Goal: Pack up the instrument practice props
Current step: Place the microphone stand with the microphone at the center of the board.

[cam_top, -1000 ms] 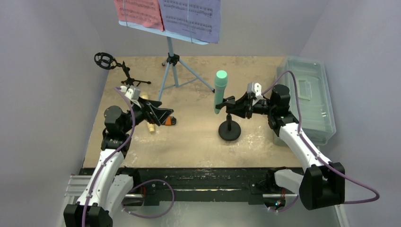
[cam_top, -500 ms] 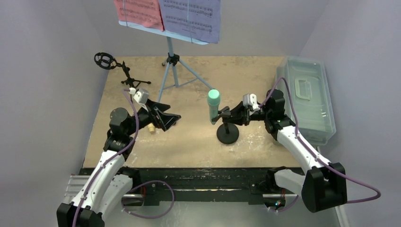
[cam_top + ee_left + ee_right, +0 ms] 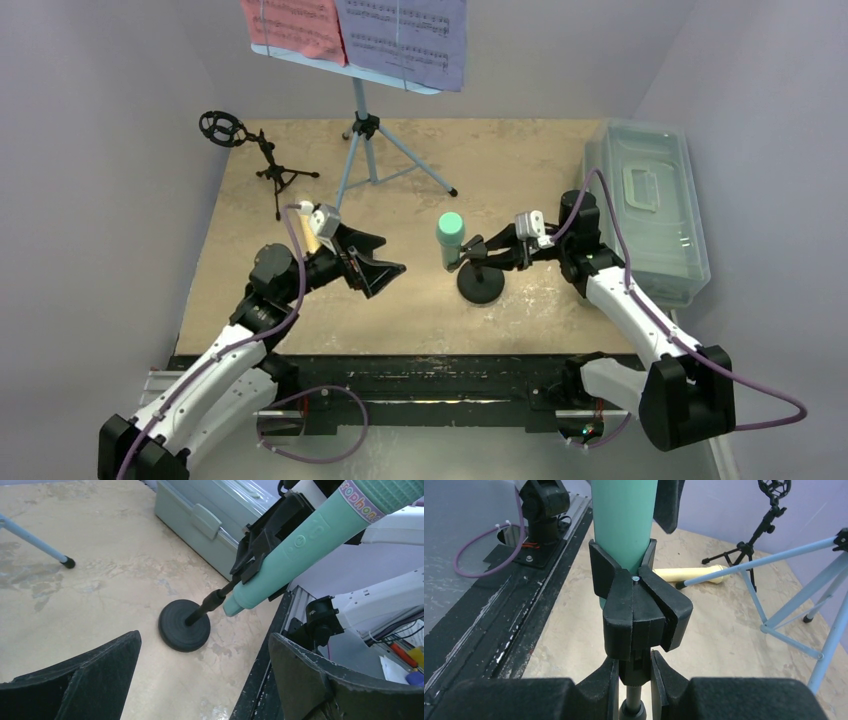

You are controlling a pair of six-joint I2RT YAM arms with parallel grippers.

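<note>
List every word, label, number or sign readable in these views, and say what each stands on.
"rophone": coloured letters on a band round the mint-green microphone, which is clipped in the black microphone stand; the rest of the word is out of view.
Round embossed mark on the same microphone: too faint to read.
Red sheet-music page and purple sheet-music page: printed staves, too small to read.
Nothing else is legible.

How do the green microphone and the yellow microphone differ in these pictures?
Colour: the green microphone is mint green; the yellow microphone is pale yellow.
Pose: the green microphone is raised with its head up; the yellow microphone lies flat on the table.
Support: the green microphone sits in the clip of a black stand with a round base; the yellow microphone lies loose, in no stand.
Both are slim handheld microphones.
</note>
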